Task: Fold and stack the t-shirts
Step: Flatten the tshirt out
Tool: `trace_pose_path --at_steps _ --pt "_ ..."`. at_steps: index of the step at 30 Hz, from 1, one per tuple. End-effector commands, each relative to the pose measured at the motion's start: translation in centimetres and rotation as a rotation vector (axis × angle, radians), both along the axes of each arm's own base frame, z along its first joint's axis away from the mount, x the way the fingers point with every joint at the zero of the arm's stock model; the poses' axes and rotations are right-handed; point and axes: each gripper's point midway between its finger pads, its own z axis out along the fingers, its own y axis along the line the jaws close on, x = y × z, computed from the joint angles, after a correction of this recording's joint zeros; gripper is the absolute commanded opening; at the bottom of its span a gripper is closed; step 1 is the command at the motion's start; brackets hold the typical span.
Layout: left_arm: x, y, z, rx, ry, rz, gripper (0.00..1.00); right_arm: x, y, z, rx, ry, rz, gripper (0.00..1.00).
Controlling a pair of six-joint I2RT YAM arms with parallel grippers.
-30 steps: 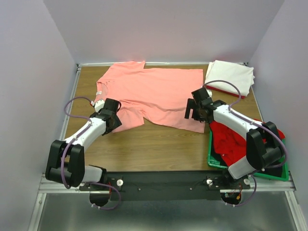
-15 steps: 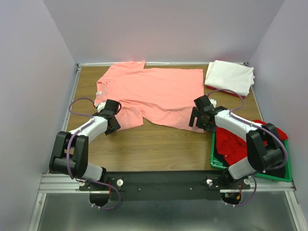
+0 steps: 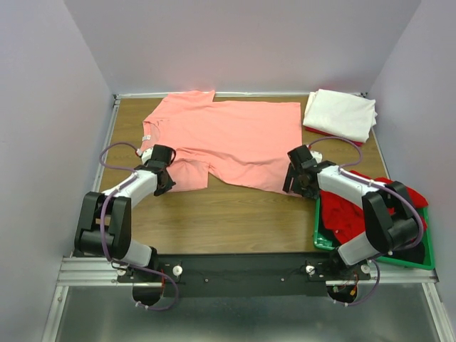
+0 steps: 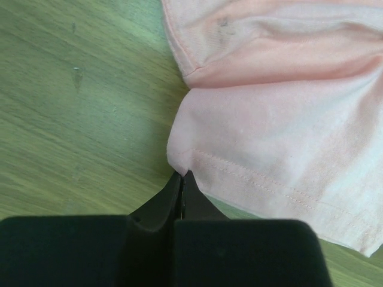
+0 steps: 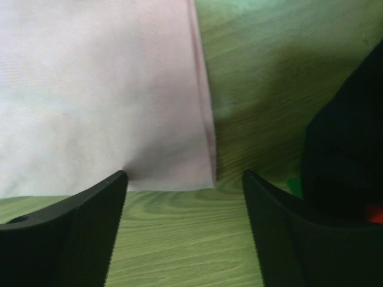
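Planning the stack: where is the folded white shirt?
In the top view, the white t-shirt lies folded at the far right corner of the table, beyond the green crate.

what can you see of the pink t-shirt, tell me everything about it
The salmon-pink t-shirt is plain soft cloth with stitched hems, spread flat on the wooden table, collar toward the left, hem toward the right. The left gripper is shut on a corner of its near sleeve; the right gripper stands open around its near hem corner.
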Motion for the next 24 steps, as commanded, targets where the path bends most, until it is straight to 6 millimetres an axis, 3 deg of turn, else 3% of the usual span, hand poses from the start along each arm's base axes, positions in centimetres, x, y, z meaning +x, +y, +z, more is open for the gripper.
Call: trace_pose_path --at_steps 1,8,12,14,21,24 --pt "-1.4 0.5 0.8 -0.014 0.026 0.019 0.0 -3.1 -3.1 -2.5 -0.107 0.109 -0.056 0.81" --pt "-1.9 1.1 3.4 -0.031 -0.036 0.064 0.0 -3.1 -2.8 -3.5 -0.101 0.136 -0.047 0.65" --pt "-1.9 1.2 5.2 -0.057 -0.081 0.089 0.0 -3.6 -2.4 -4.2 -0.079 0.172 -0.031 0.45" --pt "-2.1 1.3 5.9 -0.071 -0.088 0.115 0.0 -3.9 -1.9 -4.2 -0.057 0.194 -0.012 0.42" --pt "-2.5 1.3 10.4 -0.128 -0.191 0.191 0.0 -5.5 -2.5 -2.8 -0.114 0.329 0.003 0.09" --pt "-2.7 1.5 11.9 -0.144 -0.235 0.226 0.0 -6.2 -2.5 -2.2 -0.117 0.363 0.004 0.01"
